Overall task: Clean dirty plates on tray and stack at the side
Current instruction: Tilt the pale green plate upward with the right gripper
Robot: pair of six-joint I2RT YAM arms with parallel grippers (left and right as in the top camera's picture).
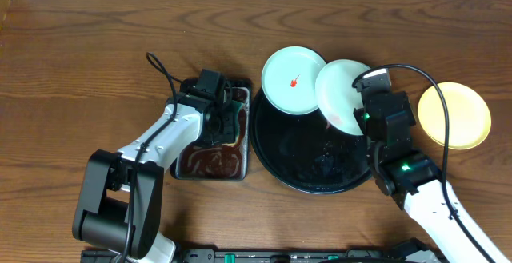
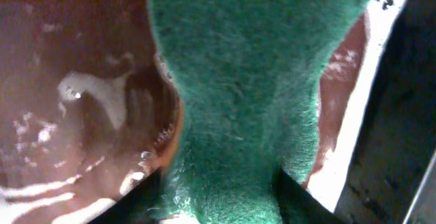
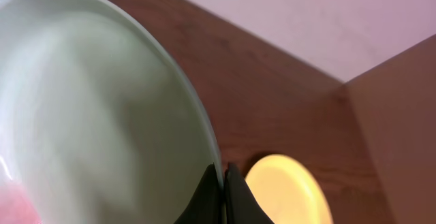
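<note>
Pinching plate (image 3: 102,115), right hand (image 3: 223,183), sponge (image 2: 238,81) in left hand (image 2: 218,207)

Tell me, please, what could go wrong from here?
The right gripper pinches the tilted plate by its rim alone, so it might slip onto the tray. The green pad between the left gripper's fingers sits over the pan of dark liquid and may drip across the table.

left gripper (image 1: 228,113) — angled down | right gripper (image 3: 223,191) — pinched closed
</note>
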